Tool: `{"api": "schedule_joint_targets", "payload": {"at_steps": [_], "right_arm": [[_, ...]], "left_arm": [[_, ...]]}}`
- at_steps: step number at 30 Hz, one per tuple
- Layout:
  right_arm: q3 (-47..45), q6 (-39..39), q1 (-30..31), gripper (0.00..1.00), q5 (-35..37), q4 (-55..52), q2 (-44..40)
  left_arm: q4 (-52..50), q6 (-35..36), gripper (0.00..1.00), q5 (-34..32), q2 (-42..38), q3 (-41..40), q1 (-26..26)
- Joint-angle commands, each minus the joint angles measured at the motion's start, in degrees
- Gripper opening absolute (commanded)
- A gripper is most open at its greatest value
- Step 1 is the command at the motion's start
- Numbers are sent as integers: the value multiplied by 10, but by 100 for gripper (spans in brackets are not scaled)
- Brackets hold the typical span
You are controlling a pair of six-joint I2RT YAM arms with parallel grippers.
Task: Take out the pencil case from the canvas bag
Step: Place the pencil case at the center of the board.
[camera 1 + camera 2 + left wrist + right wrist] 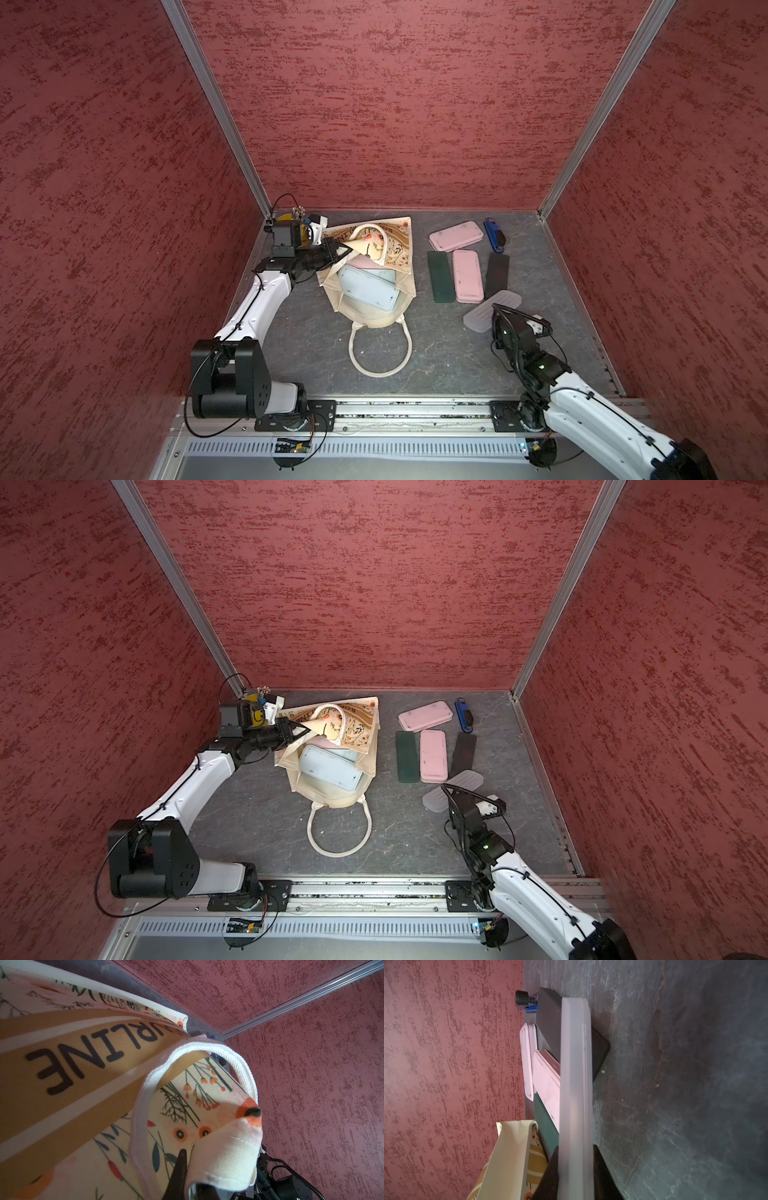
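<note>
Cream floral canvas bag (365,318) was laid on its side on the dark slate-look table (436,353), its printed upper face peeled back toward the far wall. The left gripper (343,250) was pressed together on a fold of that face's rim. This was judged to keep the mouth open and to stop the bag sliding.

A pale blue rounded-rectangle pencil case (368,286) was seen lying flat in the open mouth, edges tucked under fabric: not yet out.

The right gripper (498,311) was clamped across one end of a frosted translucent plastic case (575,1084), held just beside the group laid out to the bag's right: pink case (456,236), second pink case (467,276), dark green case (441,277) and dark grey case (497,275). Whether the frosted case was resting on the table could not be told. Set-down with the rest was judged likely, so that the space by the bag is left free. The blue case would then be due next.
</note>
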Motion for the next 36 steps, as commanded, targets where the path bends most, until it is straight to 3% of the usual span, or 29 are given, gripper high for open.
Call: {"api": "schedule_joint_targets", "payload": {"at_steps": [1, 9, 14, 29, 36], "right_arm": [[-13, 57, -18, 0, -11, -8, 28], [-42, 83, -25, 0, -35, 57, 75], [-50, 86, -25, 7, -38, 79, 93], [-50, 65, -25, 22, -32, 34, 93], [-39, 51, -25, 23, -43, 15, 123]], "left_arm": [[-17, 5, 4, -5, -6, 7, -5], [-17, 6, 4, -7, -6, 7, -3], [-19, 8, 4, -9, -6, 7, -3], [-22, 10, 4, -13, -3, 7, -3], [-24, 13, 4, -16, -2, 7, -3]]}}
